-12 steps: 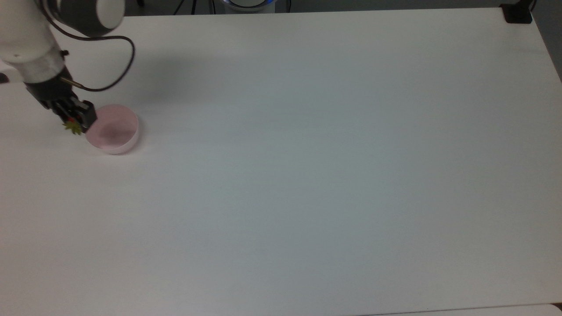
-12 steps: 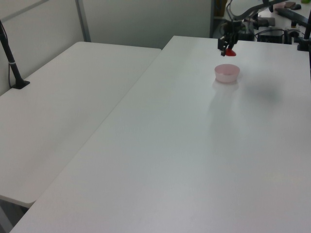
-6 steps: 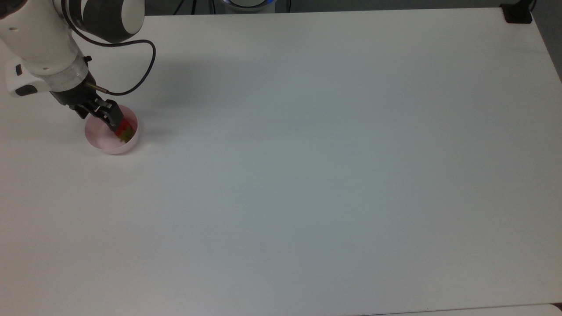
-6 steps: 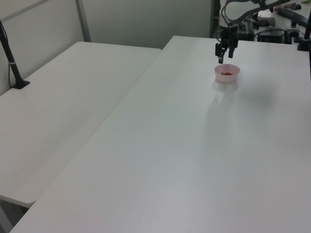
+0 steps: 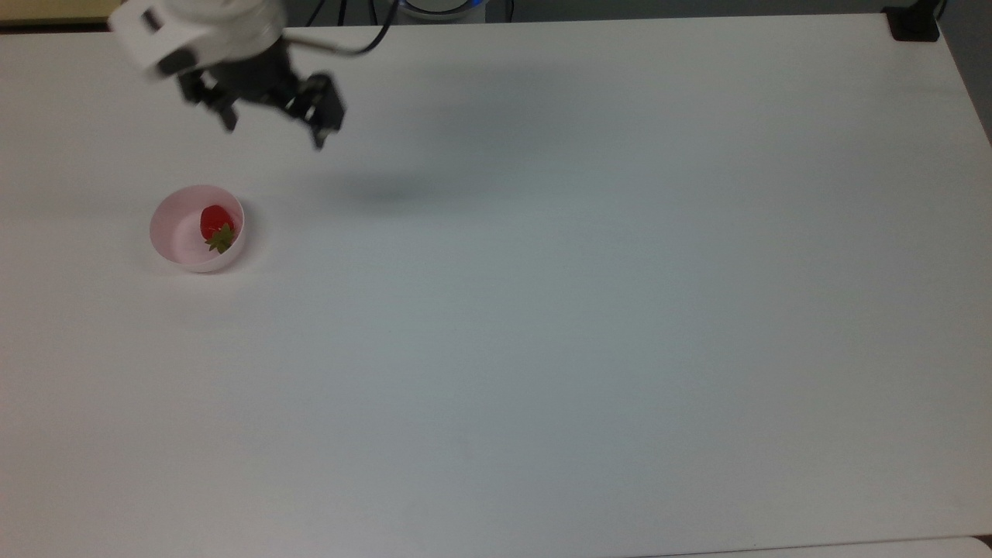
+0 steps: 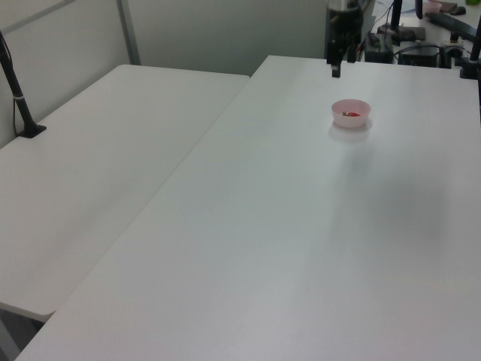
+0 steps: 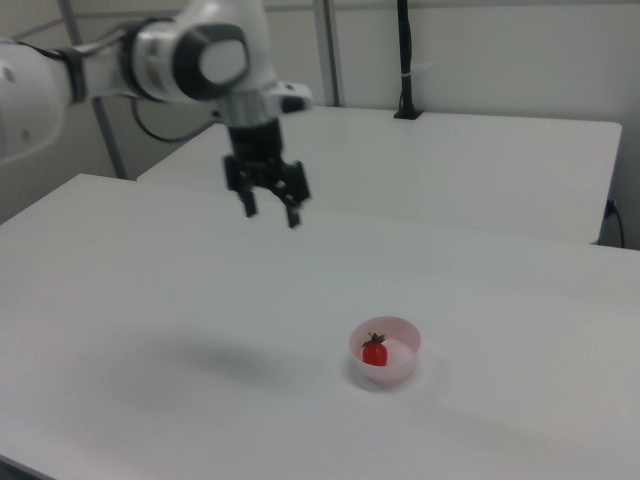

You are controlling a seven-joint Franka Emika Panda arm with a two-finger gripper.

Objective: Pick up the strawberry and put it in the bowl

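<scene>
The red strawberry with its green cap lies inside the pale pink bowl at the top view's left. It also shows as a red spot in the bowl in the left view, and upright-looking in the bowl in the right view. My gripper hangs open and empty well above the table, up and to the right of the bowl in the top view. The right view has the gripper up and left of the bowl, and the left view has the gripper behind the bowl.
The white table stretches wide to the top view's right. A black clamp sits at its far right corner. In the left view a second white table adjoins on the left, with a black post.
The gripper let go of the strawberry, which now lies in the bowl. The arm then rose and swung away to the top view's upper right.
</scene>
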